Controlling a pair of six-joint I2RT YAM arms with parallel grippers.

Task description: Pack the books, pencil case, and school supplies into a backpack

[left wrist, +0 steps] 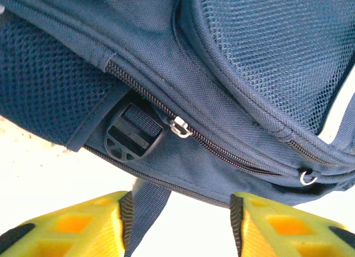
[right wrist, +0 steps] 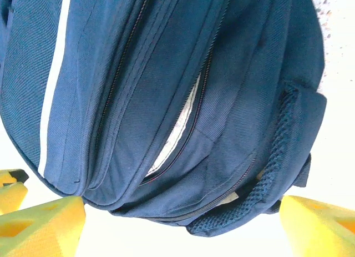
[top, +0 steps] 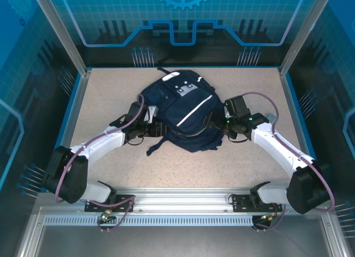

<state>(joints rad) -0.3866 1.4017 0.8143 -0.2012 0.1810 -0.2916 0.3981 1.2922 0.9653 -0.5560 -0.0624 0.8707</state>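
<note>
Two sets of fingers flank the backpack (top: 183, 110), which lies on the counter (top: 111, 96) about midway between the left arm (top: 97, 143) and the right arm (top: 272, 140). Its white stripe (top: 198, 109) faces up and a dark strap (top: 158, 145) trails toward the near edge. Seen from above, each arm's tip sits right at one side of the bag, the left at its left flank and the right at its right flank. In the left wrist view the left fingers (left wrist: 72, 223) stand moderately apart and clamp nothing. The bag's lower seam lies just beyond their tips, and a flat webbing band (left wrist: 147, 212) runs down through the gap, close beside the finger on the view's left; whether it touches that finger I cannot tell. Past the gap are a black buckle (left wrist: 132, 137), a silver zipper pull (left wrist: 180, 126) on a partly open zipper, and a mesh pocket (left wrist: 266, 46) higher up. In the right wrist view the right fingers (right wrist: 39, 229) are spread wide, one at each lower corner, with nothing between them; the bag's edge lies just past the tips and spans the gap. A zipper there is partly open, showing pale lining (right wrist: 177, 129), and a mesh handle (right wrist: 266, 182) lies near the finger on the view's right.
</note>
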